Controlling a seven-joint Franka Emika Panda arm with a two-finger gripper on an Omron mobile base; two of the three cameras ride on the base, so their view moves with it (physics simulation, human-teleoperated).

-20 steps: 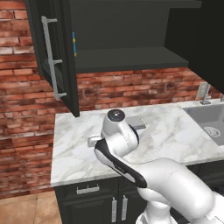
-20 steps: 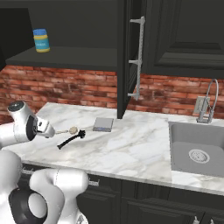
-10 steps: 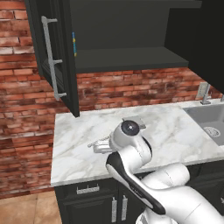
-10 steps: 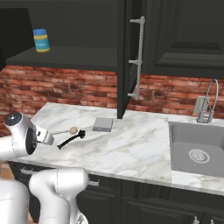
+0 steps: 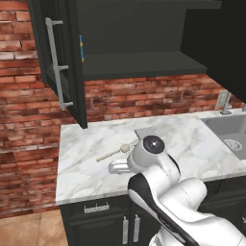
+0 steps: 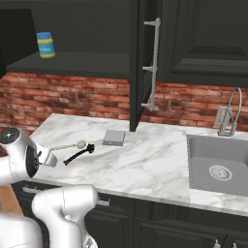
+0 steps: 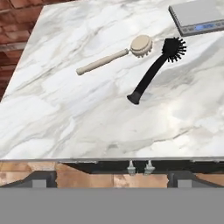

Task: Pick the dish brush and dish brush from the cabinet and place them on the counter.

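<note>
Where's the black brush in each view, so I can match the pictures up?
Left base view: I can't make it out; the arm covers the counter beside the beige brush.
Right base view: the black brush lies left of centre on the counter, just right of the beige brush.
Hand view: upper right, handle pointing down-left.
Shared landmark: the beige brush, on the counter in all three views.
</note>
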